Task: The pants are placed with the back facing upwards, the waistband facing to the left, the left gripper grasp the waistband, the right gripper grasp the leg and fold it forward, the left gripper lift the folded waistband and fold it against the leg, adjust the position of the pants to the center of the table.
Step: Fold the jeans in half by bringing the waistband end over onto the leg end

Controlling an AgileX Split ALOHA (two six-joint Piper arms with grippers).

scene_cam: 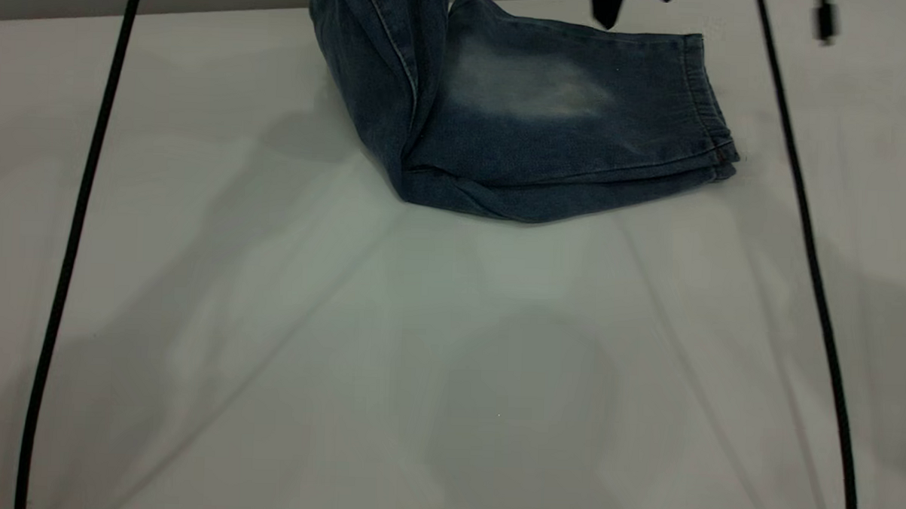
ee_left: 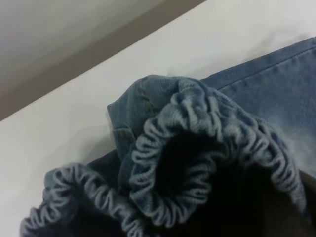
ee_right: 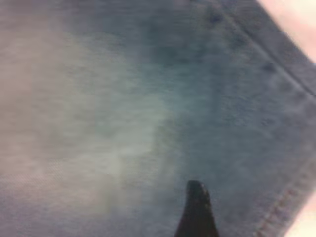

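Observation:
The blue denim pants [scene_cam: 518, 129] lie at the far middle of the white table [scene_cam: 449, 375]. Their left part rises steeply out of the exterior view's top. The leg [scene_cam: 534, 91], with its pale faded oval, lies flat with its hem to the right. Close in the left wrist view is the gathered elastic waistband [ee_left: 197, 148], bunched and held up off the table; my left gripper [ee_left: 247, 202] is shut on it, its jaws hidden in dark folds. My right gripper [scene_cam: 634, 1] hovers over the leg's far edge, open and holding nothing; one dark fingertip [ee_right: 197, 207] shows just above the denim.
Two black cables run front to back, one at the left [scene_cam: 77, 219] and one at the right [scene_cam: 807, 244]. The table's far edge [scene_cam: 167, 11] lies just behind the pants. A small dark object [scene_cam: 826, 23] hangs at the top right.

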